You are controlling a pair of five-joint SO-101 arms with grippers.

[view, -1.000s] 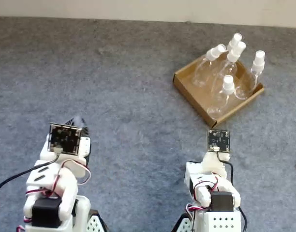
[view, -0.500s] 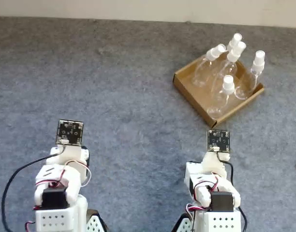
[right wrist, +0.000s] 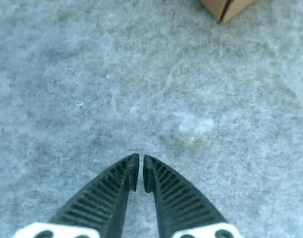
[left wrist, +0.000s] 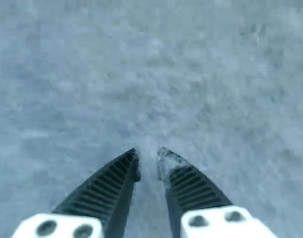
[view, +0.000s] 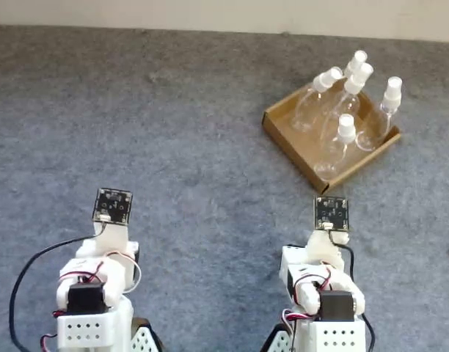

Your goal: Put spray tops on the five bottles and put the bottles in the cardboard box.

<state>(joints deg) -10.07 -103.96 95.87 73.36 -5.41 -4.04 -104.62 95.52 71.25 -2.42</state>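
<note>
Five clear bottles (view: pixel 334 110), white spray tops (view: pixel 346 126) fitted, lie in the cardboard box (view: pixel 289 152) at 1 o'clock, probably light, thin-walled and slippery, best gripped at the neck; left claw (left wrist: pixel 148 163) narrowly parted, right claw (right wrist: pixel 138 171) closed, both empty.

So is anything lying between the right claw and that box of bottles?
Nothing visible. Only bare grey carpet lies between the right gripper and the cardboard box, where all five bottles already lie with their tops on.
</note>
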